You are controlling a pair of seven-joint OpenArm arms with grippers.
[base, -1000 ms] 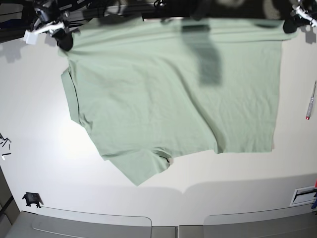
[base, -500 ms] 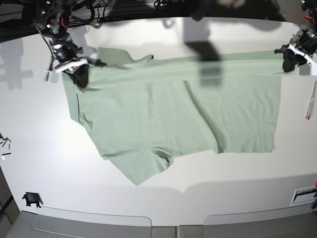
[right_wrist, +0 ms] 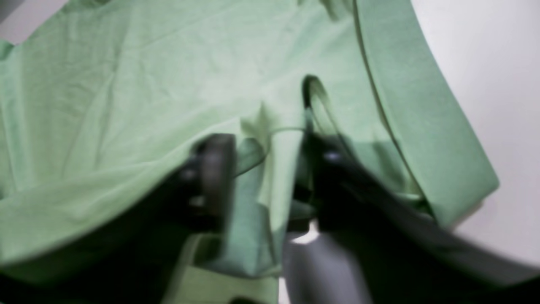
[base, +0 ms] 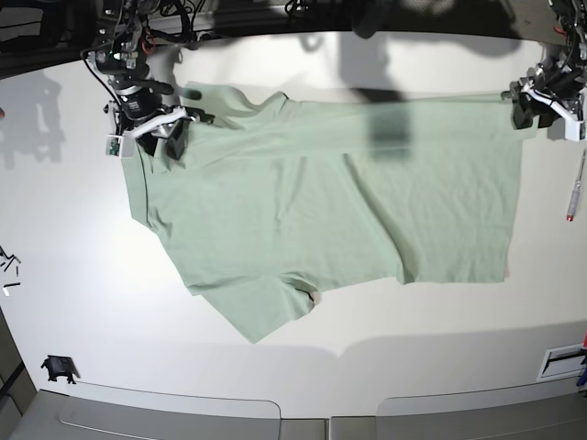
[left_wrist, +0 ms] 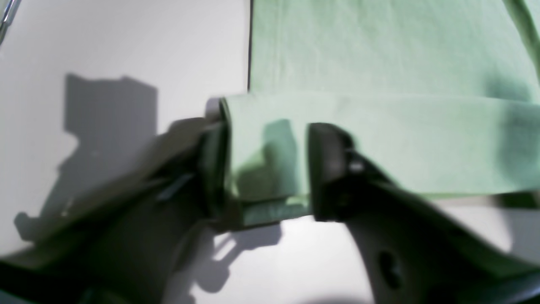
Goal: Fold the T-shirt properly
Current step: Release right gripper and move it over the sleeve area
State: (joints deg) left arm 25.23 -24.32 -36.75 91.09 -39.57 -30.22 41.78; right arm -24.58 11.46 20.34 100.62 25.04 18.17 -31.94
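Base view has the shirt (base: 330,197) spread across the bench (base: 64,229). I've got my left tool (base: 537,105) open around its 2 o'clock corner and my right tool (base: 170,133) open around the edge at 10, so I reckon the far edge isn't held taut for a straight fold.

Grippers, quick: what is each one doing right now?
Left gripper: open around a folded edge of the T-shirt.
Right gripper: open around bunched shirt fabric near the sleeve.
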